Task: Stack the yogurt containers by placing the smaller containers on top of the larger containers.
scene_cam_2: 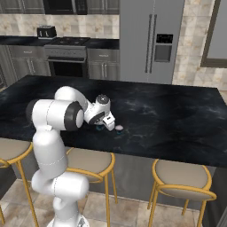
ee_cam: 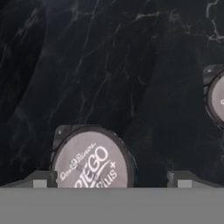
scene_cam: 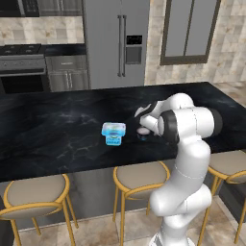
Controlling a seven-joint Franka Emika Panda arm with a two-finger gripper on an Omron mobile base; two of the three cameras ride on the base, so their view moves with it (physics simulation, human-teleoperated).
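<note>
Nothing stacked yet on the black marble bench (scene_cam: 57, 125); tool (ee_cam: 112, 177) spread wide and empty, hovering low over one round cup (ee_cam: 91, 162); second cup (ee_cam: 217, 98) off to one side; blue tub (scene_cam: 114, 133) nearby, top bare; both placements left.

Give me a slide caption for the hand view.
Open gripper above a round yogurt cup on the black marble counter, a second cup at the edge.
</note>
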